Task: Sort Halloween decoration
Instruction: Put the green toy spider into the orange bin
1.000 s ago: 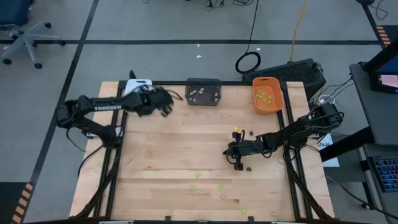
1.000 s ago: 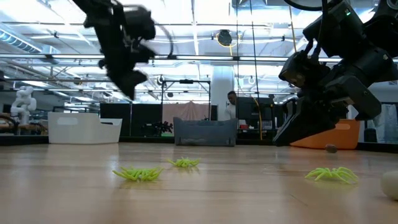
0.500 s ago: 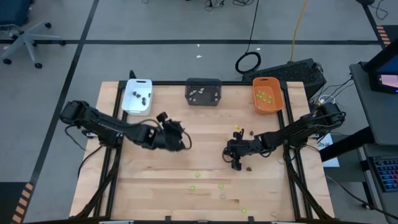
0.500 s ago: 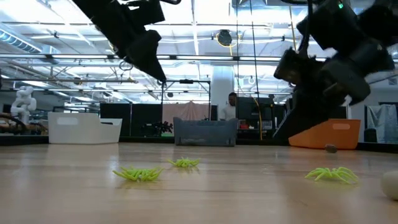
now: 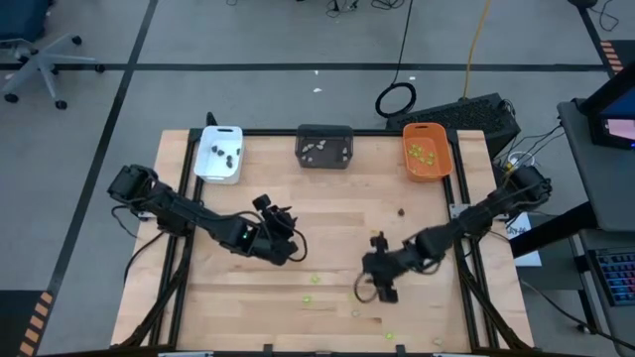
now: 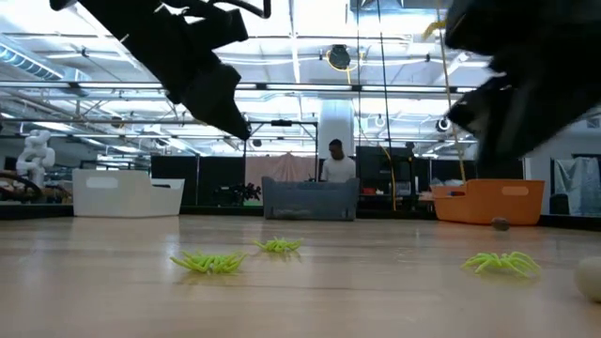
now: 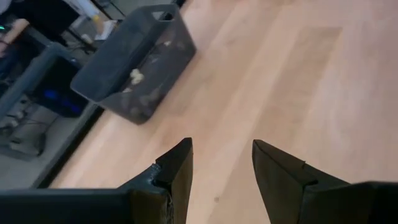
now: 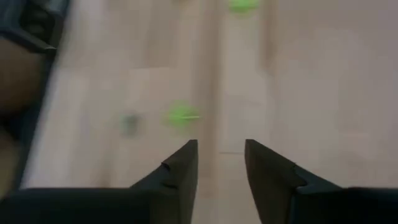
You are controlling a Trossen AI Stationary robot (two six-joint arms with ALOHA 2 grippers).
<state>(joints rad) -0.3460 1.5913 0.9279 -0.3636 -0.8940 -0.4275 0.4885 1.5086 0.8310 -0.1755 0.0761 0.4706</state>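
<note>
The left gripper hangs over the middle-left of the table, its fingers spread with bare wood showing in the gap. Nothing lies between them. From its wrist view the dark grey tray sits ahead of the fingertips, well apart, with pale beige pieces on its floor.

The right gripper reaches low over the front-right part of the table. Its fingers are parted and empty. In its wrist view a lime green piece lies on the wood just beyond the fingertips, off toward one finger instead of centred in the gap, and a small greyish piece lies near it; that view is smeared, so the grey one's shape is hard to make out.

From above, the loose Halloween decoration lies near the front edge: green bits between the two grippers, more green just beside the right gripper, and one dark piece farther back on the wood. At table height, three green spiders rest flat on the wood.

The white tray holds dark pieces, and the orange tray holds green ones.
</note>
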